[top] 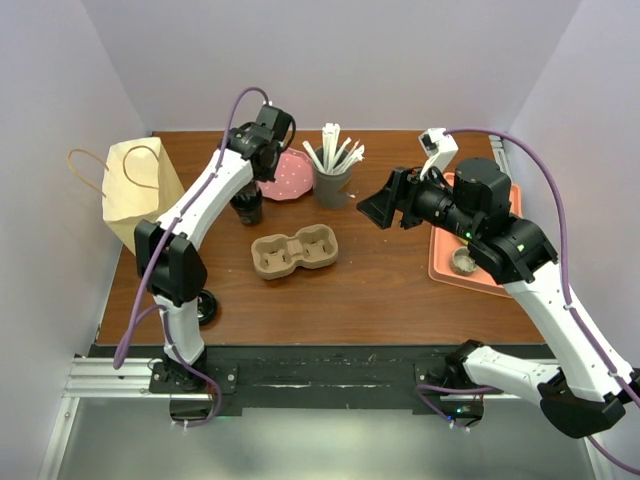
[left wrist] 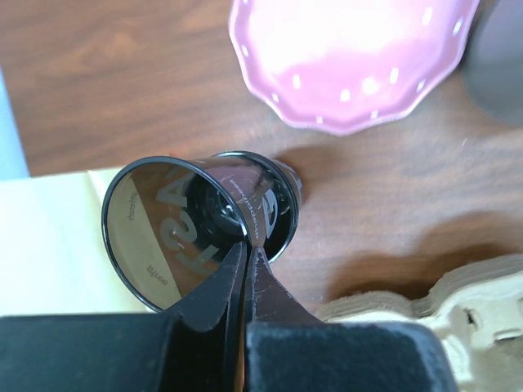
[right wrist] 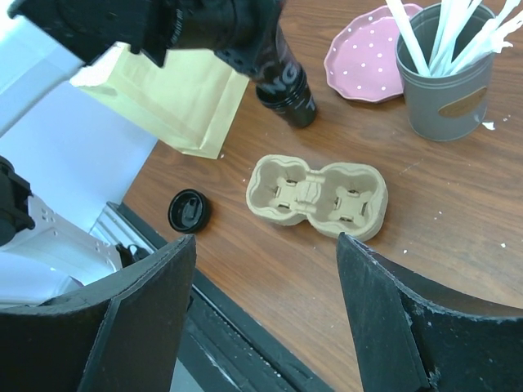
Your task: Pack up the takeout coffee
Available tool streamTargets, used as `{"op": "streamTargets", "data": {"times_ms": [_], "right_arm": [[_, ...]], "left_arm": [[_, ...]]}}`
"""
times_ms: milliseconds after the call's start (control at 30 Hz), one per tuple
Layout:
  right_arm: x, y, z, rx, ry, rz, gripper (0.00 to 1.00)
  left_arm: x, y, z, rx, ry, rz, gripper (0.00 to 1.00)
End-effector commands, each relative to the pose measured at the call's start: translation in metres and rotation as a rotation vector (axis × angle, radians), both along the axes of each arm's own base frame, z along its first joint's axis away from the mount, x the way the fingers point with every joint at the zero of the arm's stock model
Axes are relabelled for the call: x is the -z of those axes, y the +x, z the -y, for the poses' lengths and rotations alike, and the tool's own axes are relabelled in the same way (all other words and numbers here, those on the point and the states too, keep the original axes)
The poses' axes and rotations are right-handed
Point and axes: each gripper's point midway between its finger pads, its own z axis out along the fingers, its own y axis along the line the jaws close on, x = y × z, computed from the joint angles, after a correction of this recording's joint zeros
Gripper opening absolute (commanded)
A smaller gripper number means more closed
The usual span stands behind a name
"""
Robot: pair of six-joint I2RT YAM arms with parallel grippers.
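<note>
The takeout coffee cup (top: pixel 248 210) is black with white lettering and stands at the back left, between the paper bag and the pink plate. My left gripper (top: pixel 250 186) is shut on the rim of a second cup, tilted above it. In the left wrist view the fingers (left wrist: pixel 245 247) pinch the second cup's wall (left wrist: pixel 176 233), and the cup's mouth looks open with no lid on it. The cup also shows in the right wrist view (right wrist: pixel 282 82). A loose black lid (top: pixel 205 305) lies near the left front edge. My right gripper (top: pixel 385 210) is open and empty above the table, right of centre.
A two-hole pulp cup carrier (top: pixel 293 252) lies mid-table. A brown paper bag (top: pixel 135 190) stands at the far left. A pink dotted plate (top: pixel 290 175) and a grey cup of stirrers (top: pixel 331 182) are at the back. An orange tray (top: pixel 438 262) holding a small round container (top: pixel 462 262) is at the right.
</note>
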Motion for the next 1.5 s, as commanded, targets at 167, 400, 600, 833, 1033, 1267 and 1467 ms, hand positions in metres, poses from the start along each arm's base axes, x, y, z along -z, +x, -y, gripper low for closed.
{"op": "streamTargets", "data": {"times_ms": [167, 400, 600, 833, 1033, 1267, 1467], "right_arm": [[-0.022, 0.002, 0.008, 0.058, 0.045, 0.015, 0.73], [-0.027, 0.000, 0.022, 0.151, 0.091, -0.004, 0.73], [-0.037, -0.001, 0.049, 0.274, 0.064, 0.006, 0.73], [-0.041, -0.013, 0.058, 0.280, 0.068, 0.028, 0.74], [-0.051, -0.030, 0.076, 0.311, 0.088, 0.051, 0.74], [-0.062, -0.051, 0.097, 0.360, 0.150, 0.068, 0.75], [-0.065, -0.058, 0.108, 0.386, 0.126, 0.083, 0.76]], "left_arm": [[-0.073, -0.008, 0.020, -0.010, -0.061, 0.183, 0.00], [-0.095, -0.050, 0.070, 0.106, -0.139, 0.195, 0.00], [-0.101, -0.112, 0.117, 0.264, -0.275, 0.123, 0.00], [-0.076, -0.204, 0.179, 0.426, -0.359, 0.023, 0.00], [-0.039, -0.246, 0.204, 0.387, -0.326, -0.066, 0.00], [0.018, -0.256, 0.200, 0.285, -0.123, -0.116, 0.00], [0.040, -0.246, 0.203, 0.267, -0.085, -0.080, 0.00]]}}
